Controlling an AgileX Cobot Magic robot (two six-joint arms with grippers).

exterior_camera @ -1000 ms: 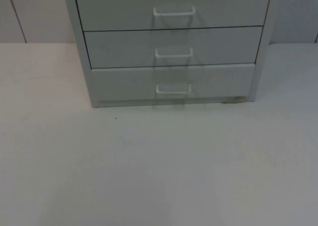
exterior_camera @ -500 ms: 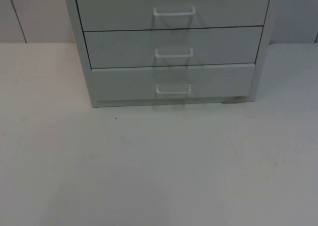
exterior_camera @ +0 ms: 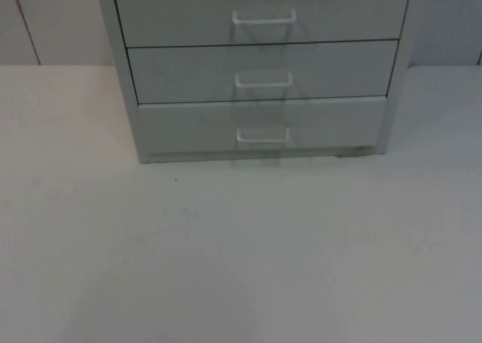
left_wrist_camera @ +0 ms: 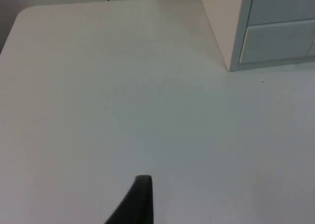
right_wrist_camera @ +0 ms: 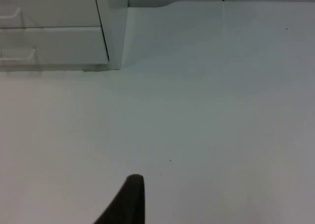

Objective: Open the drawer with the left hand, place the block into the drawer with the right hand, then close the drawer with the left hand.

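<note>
drawer unit stands at the far side of the white table, all three fronts flush; bottom drawer and its handle lie well ahead of both grippers. left gripper hovers over bare table, cabinet corner ahead and to one side; jaw state cannot be told. right gripper waits likewise, jaw state also undeterminable. block location cannot be told. judgement: task appears complete or not begun, with both arms parked clear to leave drawer access free.
</note>
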